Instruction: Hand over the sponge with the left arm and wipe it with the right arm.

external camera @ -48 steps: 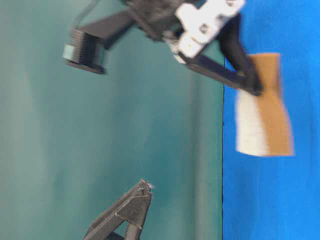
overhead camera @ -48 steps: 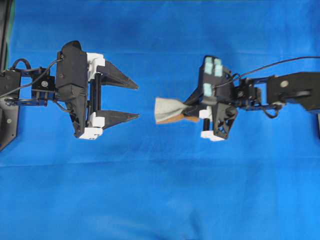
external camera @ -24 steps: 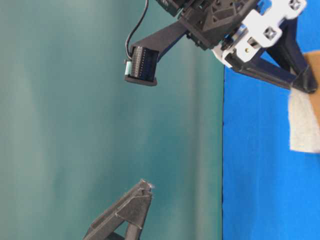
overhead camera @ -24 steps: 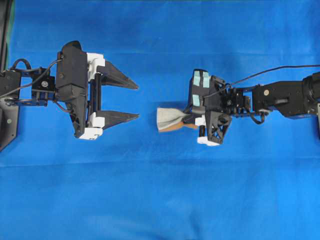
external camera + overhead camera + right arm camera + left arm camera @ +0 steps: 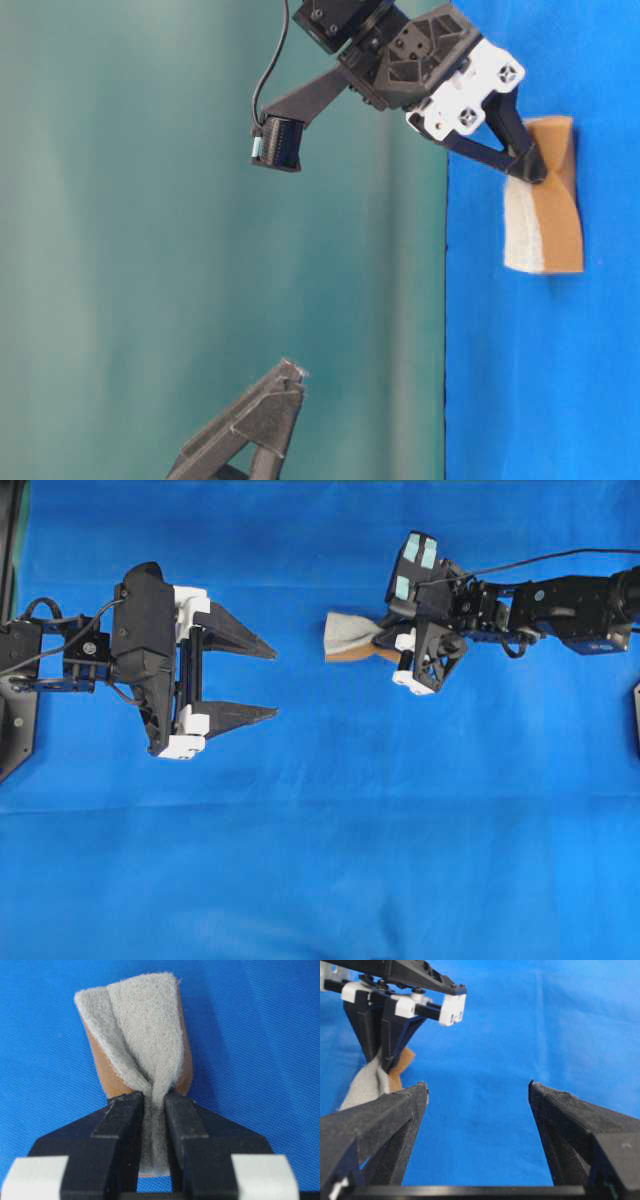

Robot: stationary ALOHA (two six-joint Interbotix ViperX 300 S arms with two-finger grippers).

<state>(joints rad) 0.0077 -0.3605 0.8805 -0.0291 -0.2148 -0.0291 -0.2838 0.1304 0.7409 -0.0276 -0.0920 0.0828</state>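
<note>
Since the earlier frame, the right arm [image 5: 560, 605] has swung toward the top of the overhead view, carrying the sponge [image 5: 350, 638]. Left gripper [image 5: 262, 680]: unmoved, fingers [image 5: 385, 1125] spread wide, holding nothing. Right gripper [image 5: 152, 1105]: fingers [image 5: 182, 1125] pinching the sponge at its middle over the blue bench [image 5: 330, 840].

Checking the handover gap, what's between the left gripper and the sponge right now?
Only bare blue cloth separates the open left gripper from the sponge, seen in the overhead view.
</note>
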